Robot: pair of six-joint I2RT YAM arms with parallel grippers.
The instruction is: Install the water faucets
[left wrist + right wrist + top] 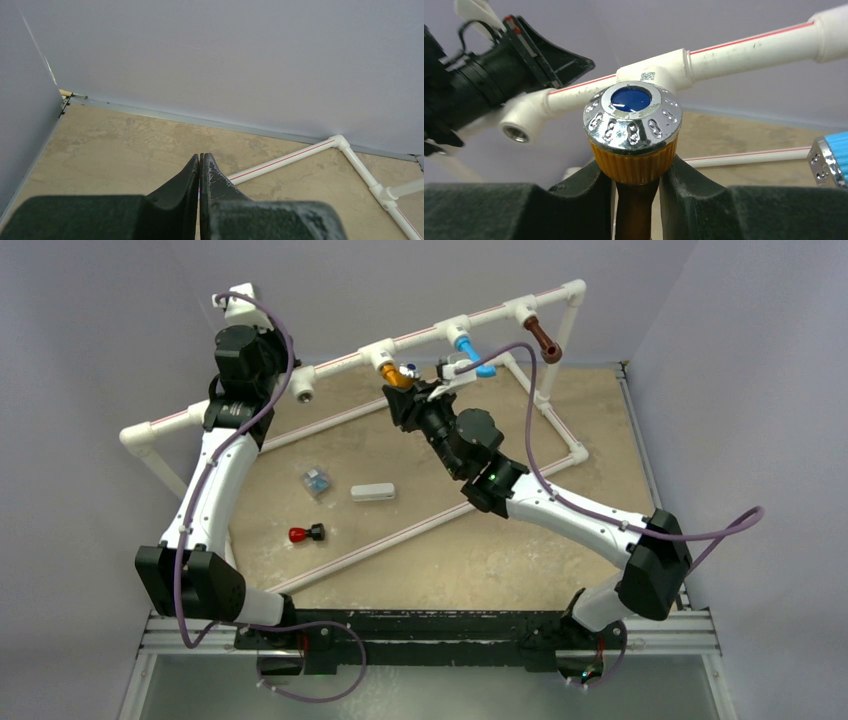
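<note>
The orange-yellow faucet (633, 120) has a chrome cap with a blue centre. My right gripper (636, 172) is shut on its stem just under the ribbed knob. In the top view this faucet (397, 375) sits right below a white tee (380, 353) of the pipe rail, and the joint is in view. The light blue faucet (468, 350) and the dark brown faucet (543, 340) stick out of tees further right. My left gripper (200, 157) is shut and holds nothing. It hovers high at the rail's left end (283, 365).
An open threaded socket (303, 392) hangs on the rail left of the orange faucet. On the table lie a small clear-blue piece (316, 481), a white block (372, 492) and a red-and-black part (305, 534). White floor pipes (440, 520) cross the table.
</note>
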